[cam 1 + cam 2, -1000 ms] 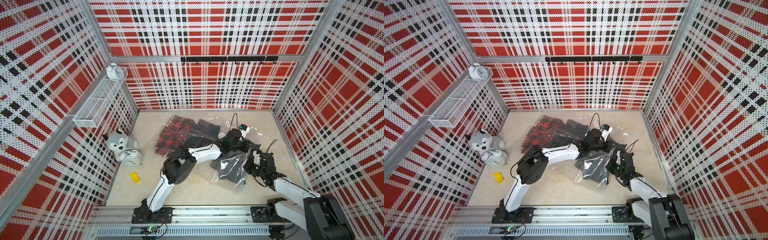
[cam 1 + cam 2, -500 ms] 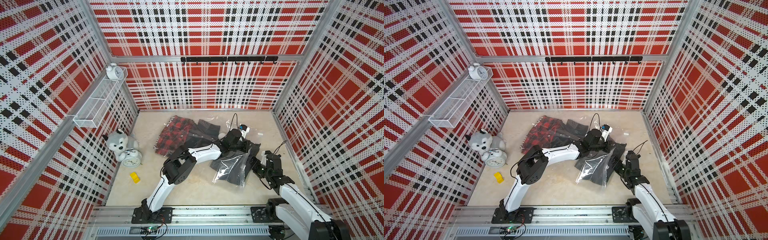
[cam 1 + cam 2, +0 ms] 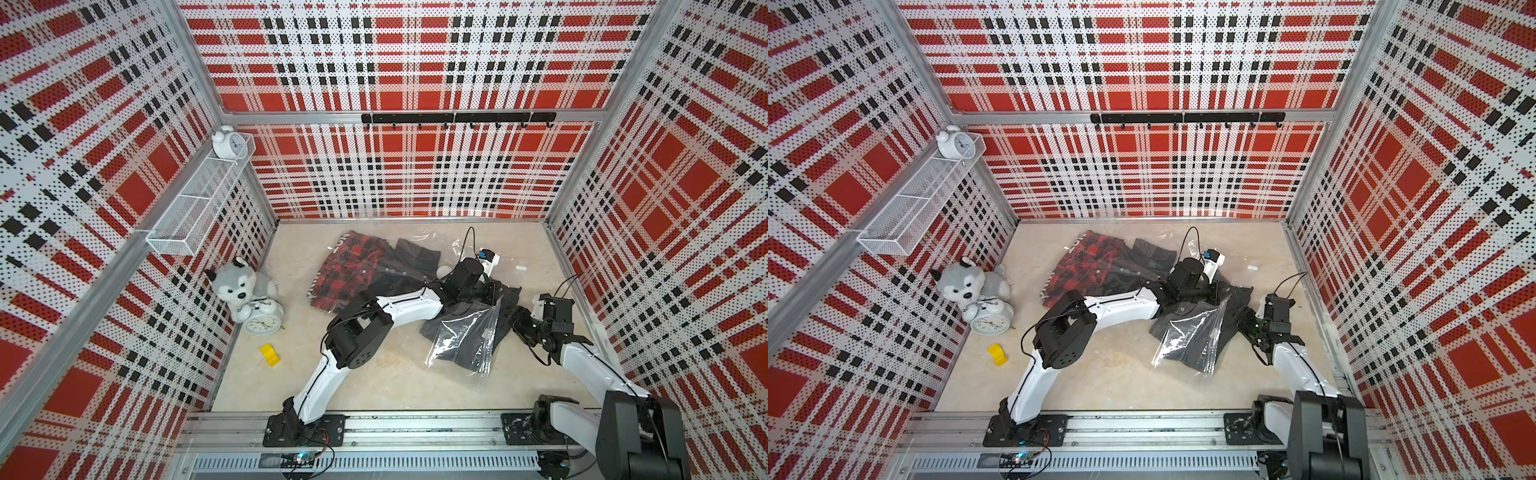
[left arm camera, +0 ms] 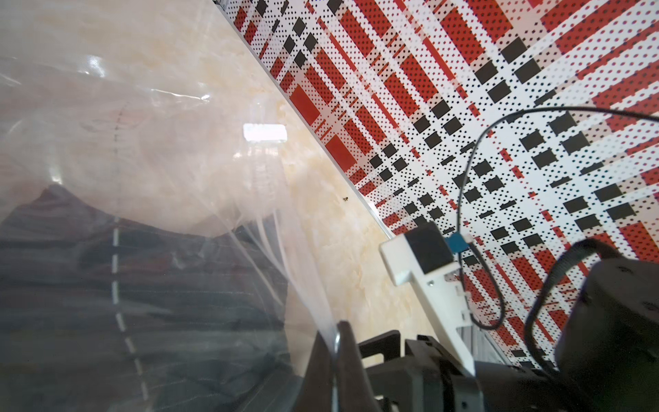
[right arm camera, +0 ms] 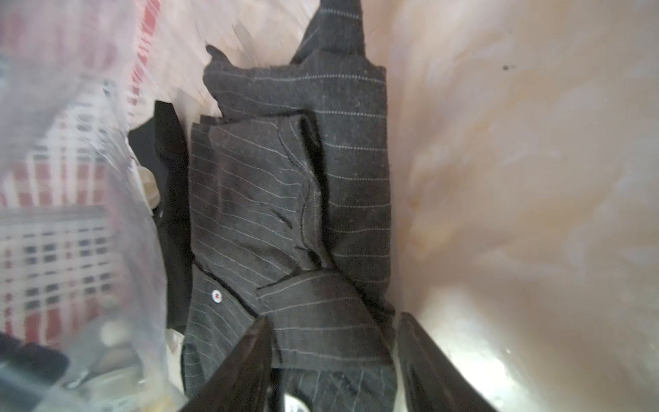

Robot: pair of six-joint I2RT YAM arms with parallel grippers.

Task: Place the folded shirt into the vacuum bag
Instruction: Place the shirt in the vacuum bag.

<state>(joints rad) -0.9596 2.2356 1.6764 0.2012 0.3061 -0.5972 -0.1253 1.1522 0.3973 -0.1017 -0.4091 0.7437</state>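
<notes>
Two arms work one clear bag, with one grey striped shirt at its mouth.

The left gripper (image 4: pixel 337 330) is pinched tight on a sheet of the vacuum bag (image 3: pixel 484 332). The right gripper (image 5: pixel 333 317) has its jaws apart, astride a fold of the folded shirt (image 5: pixel 285 199). That shirt lies on the table (image 3: pixel 395 386) right of centre, partly under plastic. Two more garments lie deeper in: one plaid shirt (image 3: pixel 349 270) and one dark garment (image 3: pixel 415 257). On the left are two clocks, a shelf clock (image 3: pixel 227 143) and a table clock (image 3: pixel 262 324), plus one plush dog (image 3: pixel 239 284) and one yellow block (image 3: pixel 270 354).
</notes>
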